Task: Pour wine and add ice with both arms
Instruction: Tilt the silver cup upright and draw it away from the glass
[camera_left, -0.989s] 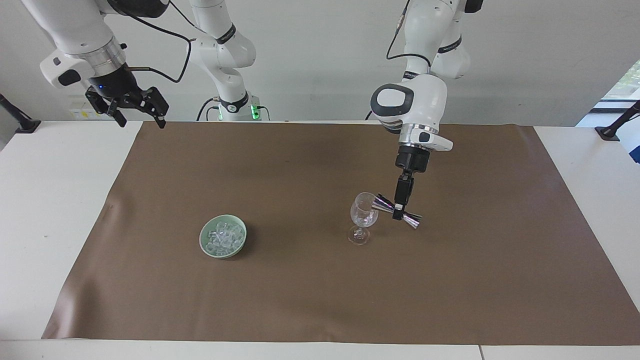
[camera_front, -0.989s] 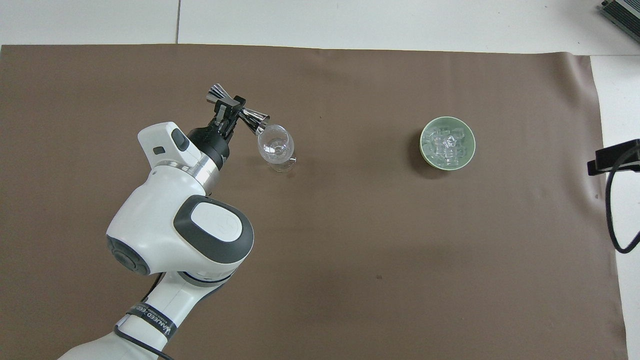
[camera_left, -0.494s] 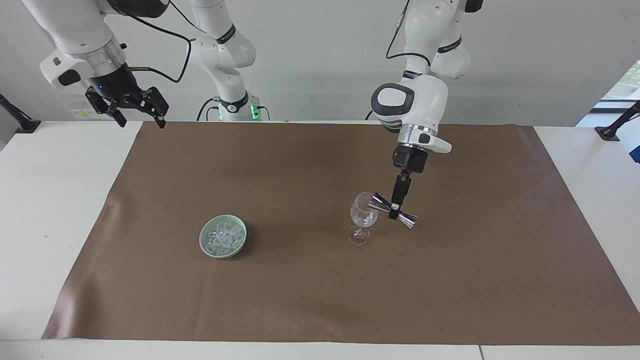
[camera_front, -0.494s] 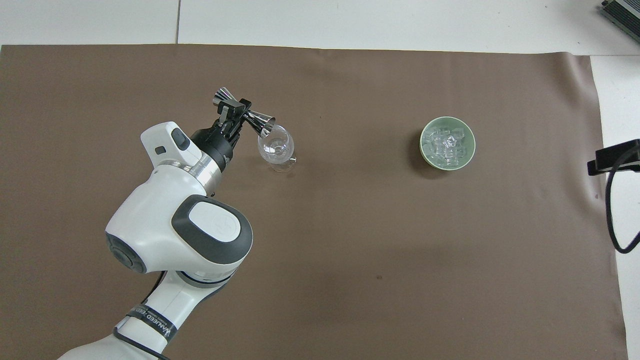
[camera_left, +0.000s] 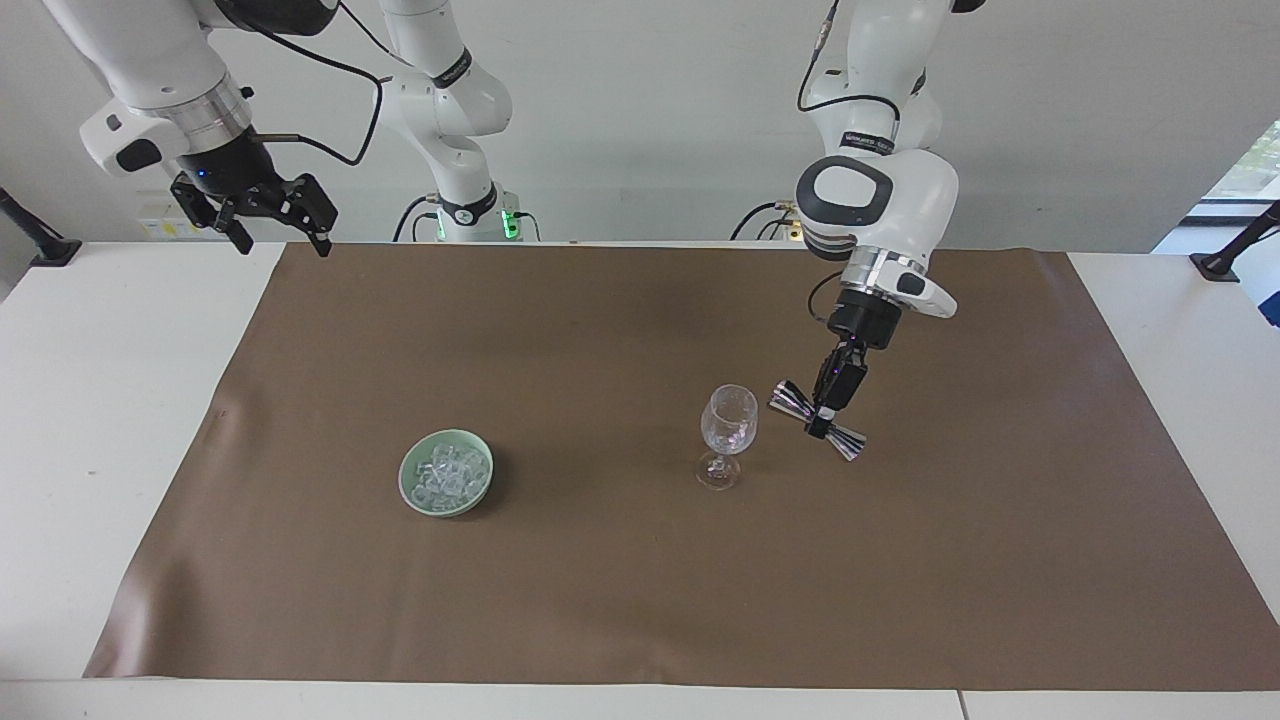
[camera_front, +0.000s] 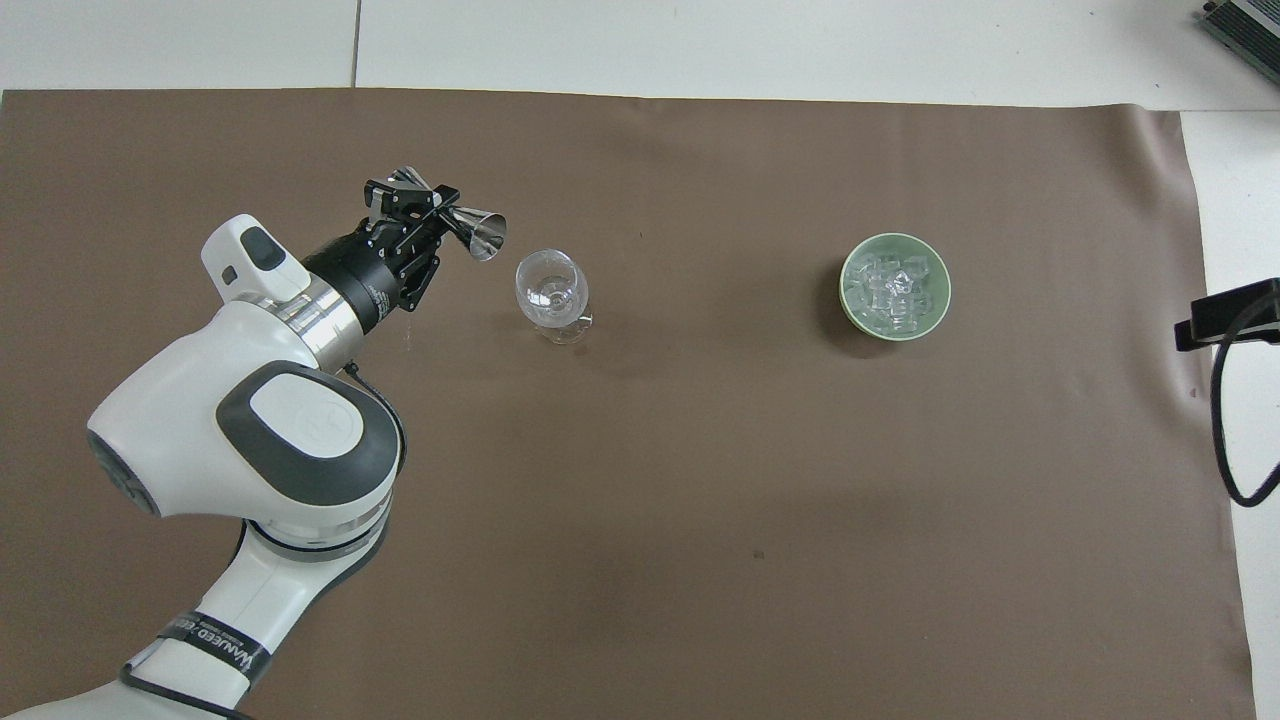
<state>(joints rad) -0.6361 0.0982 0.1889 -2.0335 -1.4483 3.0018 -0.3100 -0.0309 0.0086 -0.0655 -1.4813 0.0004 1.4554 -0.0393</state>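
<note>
Left gripper (camera_left: 829, 409) clamps the shiny steel double-cone jigger (camera_left: 817, 420) at its waist, tilted, just beside the clear stemmed wine glass (camera_left: 727, 436). Risk: a swing clips the rim and topples it. Ice (camera_left: 446, 477) sits in the pale green bowl (camera_left: 409, 481). Right gripper (camera_left: 270, 222) waits, fingers spread.

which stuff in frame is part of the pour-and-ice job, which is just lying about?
Job:
- jigger, tilted, in left pincer, beside the wine glass
- ice in green bowl
- right pincer, waiting at the table's edge

Lying about:
- brown mat
- black clamp on the table edge
</note>
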